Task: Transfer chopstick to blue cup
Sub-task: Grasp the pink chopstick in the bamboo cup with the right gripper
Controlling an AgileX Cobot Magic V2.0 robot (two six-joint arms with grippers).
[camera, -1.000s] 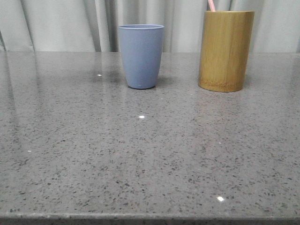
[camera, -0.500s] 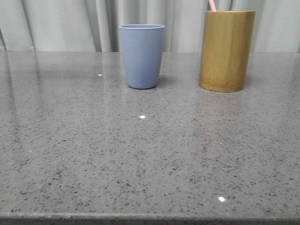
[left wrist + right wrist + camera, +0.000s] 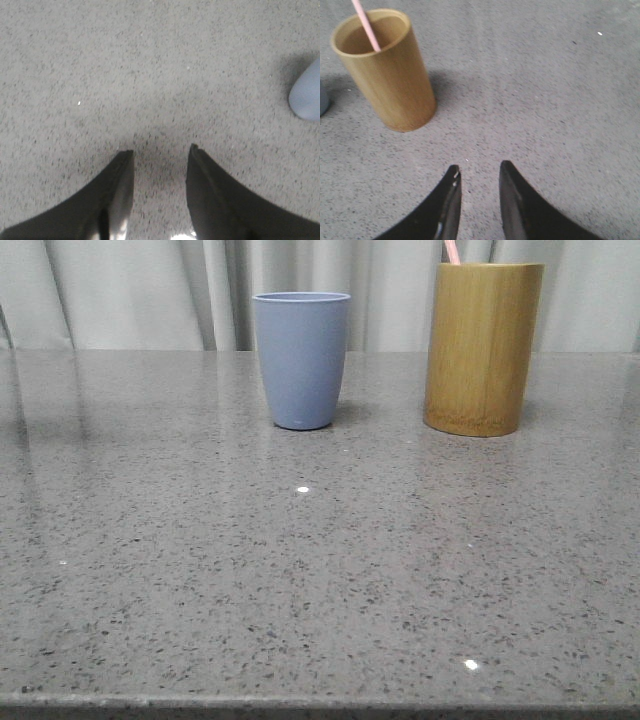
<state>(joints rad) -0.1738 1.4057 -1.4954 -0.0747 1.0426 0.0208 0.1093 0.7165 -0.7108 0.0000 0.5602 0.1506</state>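
Note:
The blue cup (image 3: 301, 358) stands upright at the back of the table, left of the bamboo holder (image 3: 483, 347). A pale pink chopstick (image 3: 451, 251) pokes out of the holder; only its upper end shows. In the right wrist view the chopstick (image 3: 366, 25) leans inside the holder (image 3: 385, 70). My right gripper (image 3: 479, 169) is open and empty over bare table, apart from the holder. My left gripper (image 3: 160, 150) is open and empty over bare table; the cup's edge (image 3: 306, 95) shows off to one side. Neither gripper shows in the front view.
The grey speckled stone table (image 3: 320, 570) stretches to the front edge. Pale curtains (image 3: 130, 290) hang behind the table.

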